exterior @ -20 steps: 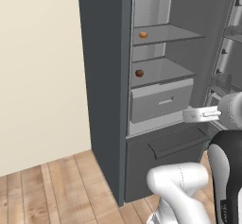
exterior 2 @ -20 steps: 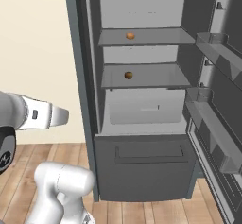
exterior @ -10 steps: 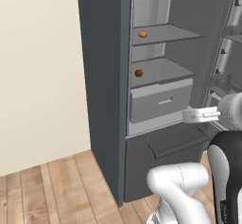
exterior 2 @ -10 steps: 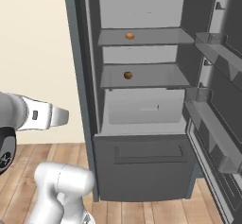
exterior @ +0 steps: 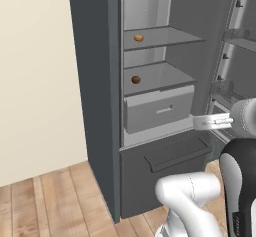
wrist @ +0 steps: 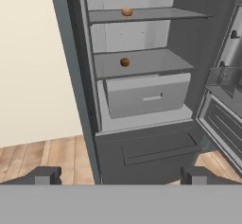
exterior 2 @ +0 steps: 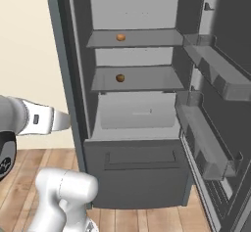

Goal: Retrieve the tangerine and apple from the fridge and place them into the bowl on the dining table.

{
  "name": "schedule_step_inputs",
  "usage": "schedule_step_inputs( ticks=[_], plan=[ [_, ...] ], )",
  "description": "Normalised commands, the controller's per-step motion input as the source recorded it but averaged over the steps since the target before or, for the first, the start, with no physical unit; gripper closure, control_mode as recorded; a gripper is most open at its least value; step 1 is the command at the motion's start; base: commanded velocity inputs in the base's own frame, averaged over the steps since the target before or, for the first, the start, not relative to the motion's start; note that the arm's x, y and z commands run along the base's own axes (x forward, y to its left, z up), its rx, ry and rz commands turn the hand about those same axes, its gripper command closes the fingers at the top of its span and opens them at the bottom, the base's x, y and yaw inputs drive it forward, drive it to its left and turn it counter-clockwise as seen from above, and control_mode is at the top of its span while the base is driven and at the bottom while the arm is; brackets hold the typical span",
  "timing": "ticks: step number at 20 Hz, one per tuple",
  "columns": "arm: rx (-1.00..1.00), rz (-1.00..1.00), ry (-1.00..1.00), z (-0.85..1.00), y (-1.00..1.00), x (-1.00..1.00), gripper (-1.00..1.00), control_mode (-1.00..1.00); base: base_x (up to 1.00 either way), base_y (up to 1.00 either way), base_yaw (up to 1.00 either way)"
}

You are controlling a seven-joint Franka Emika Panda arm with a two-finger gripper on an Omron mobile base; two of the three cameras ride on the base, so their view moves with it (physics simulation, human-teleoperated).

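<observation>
Left base view: the fridge [exterior: 100,81] stands with its door swung wide. The tangerine [exterior: 138,38] sits on the upper shelf [exterior: 165,36], toward the left. The apple [exterior: 135,80] sits on the shelf below, also toward the left, directly above the drawer [exterior: 159,109]. The gripper [exterior: 197,123] points left at about drawer height, in front of the fridge opening and well apart from both fruits. Its jaw spacing cannot be read from this angle.

Right base view: tangerine [exterior 2: 120,37] on the upper shelf, apple [exterior 2: 120,78] on the lower shelf, nearly one above the other. Door bins [exterior 2: 215,74] hang on the opened door to the right. The white hand [exterior 2: 49,120] reaches in from the left edge, outside the fridge's left wall.

Hand view: the fingertips [wrist: 45,175] stand far apart at the bottom corners (jaws fully spread, holding nothing). Tangerine [wrist: 126,12] and apple [wrist: 125,62] both lie ahead, untouched on their shelves. Wooden floor [wrist: 42,157] shows at lower left.
</observation>
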Motion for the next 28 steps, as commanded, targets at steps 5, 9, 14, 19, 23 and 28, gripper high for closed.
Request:
schedule_step_inputs(
  ticks=[5,9,14,19,23,28],
  plan=[
    [0.0,0.0,0.0,0.0,0.0,0.0,-1.0,1.0,0.09,-0.44,0.0],
    [0.0,0.0,0.0,0.0,0.0,0.0,-1.0,1.0,0.19,-0.36,0.0],
    [0.0,0.0,0.0,0.0,0.0,0.0,-1.0,1.0,0.59,-0.13,0.01],
    [0.0,0.0,0.0,0.0,0.0,0.0,-1.0,1.0,0.77,-0.18,0.02],
    [0.0,0.0,0.0,0.0,0.0,0.0,-1.0,1.0,0.5,-0.53,0.0],
    [0.0,0.0,0.0,0.0,0.0,0.0,-1.0,1.0,0.56,-0.42,0.0]
  ],
)
